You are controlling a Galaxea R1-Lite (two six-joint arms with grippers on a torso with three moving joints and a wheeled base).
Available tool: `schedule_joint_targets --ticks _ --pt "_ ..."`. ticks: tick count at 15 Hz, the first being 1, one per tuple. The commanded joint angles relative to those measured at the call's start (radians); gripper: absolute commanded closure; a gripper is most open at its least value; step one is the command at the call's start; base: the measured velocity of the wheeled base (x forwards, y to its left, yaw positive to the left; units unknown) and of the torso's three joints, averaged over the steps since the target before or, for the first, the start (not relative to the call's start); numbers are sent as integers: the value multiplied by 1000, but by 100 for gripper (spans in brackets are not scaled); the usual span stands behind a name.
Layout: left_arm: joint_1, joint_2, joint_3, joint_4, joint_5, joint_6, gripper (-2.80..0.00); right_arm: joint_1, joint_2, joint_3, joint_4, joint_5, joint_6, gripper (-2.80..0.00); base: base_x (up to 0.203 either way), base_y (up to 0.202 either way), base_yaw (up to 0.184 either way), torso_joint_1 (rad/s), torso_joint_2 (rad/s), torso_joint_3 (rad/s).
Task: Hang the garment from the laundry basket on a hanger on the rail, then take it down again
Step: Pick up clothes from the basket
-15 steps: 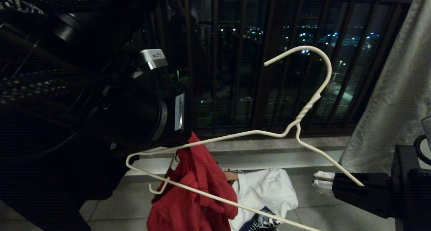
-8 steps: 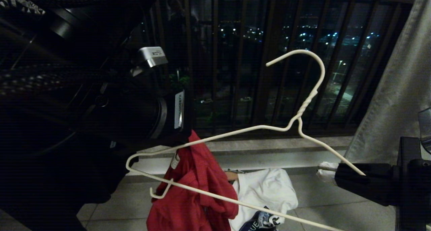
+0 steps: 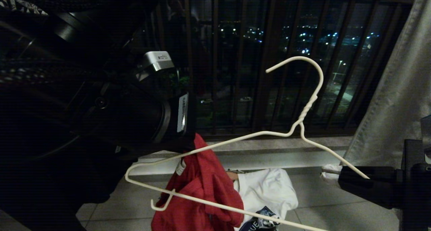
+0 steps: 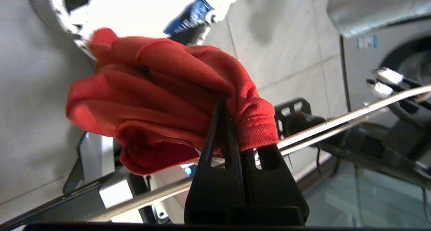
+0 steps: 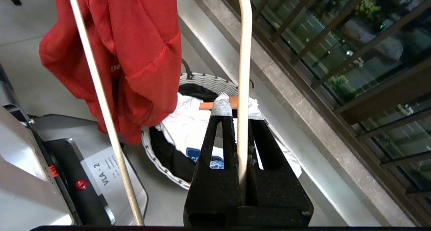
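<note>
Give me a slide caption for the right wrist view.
Right hand shut on the white wire hanger, red T-shirt hanging beside it above the laundry basket.

The garment [image 3: 202,190] hangs left, above the laundry basket [image 5: 202,81]; the hanger [image 3: 235,140] crosses before it.

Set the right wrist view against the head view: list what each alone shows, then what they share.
Only the right wrist view: the laundry basket with its white woven rim.

Only the head view: the hanger's hook and twisted neck, the curtain.

Both: the garment hanging, the white T-shirt, the window railing.
</note>
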State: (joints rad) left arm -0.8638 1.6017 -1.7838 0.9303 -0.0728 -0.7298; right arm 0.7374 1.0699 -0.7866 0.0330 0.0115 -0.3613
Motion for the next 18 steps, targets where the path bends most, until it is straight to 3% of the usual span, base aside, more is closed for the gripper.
schedule_joint_targets --ticks 1,5,7,11,15,18 --pt "4 25 4 4 -2 -5 0 0 -40 7 0 2 -2 0 0 0 0 0 0 0" --pt "19 78 -7 -4 10 -3 0 16 -127 50 98 34 4 0 0 0 0 0 0 0" --pt "16 92 -16 -42 55 -1 0 36 -182 73 139 50 22 0 0 0 0 0 0 0" --pt "13 233 -50 -43 185 2 0 47 -357 170 216 51 52 0 0 0 0 0 0 0" --pt "14 437 -144 -32 342 4 0 47 -530 186 307 35 163 0 0 0 0 0 0 0" --pt "12 563 -154 -32 482 17 0 48 -618 187 336 -33 250 0 0 0 0 0 0 0"
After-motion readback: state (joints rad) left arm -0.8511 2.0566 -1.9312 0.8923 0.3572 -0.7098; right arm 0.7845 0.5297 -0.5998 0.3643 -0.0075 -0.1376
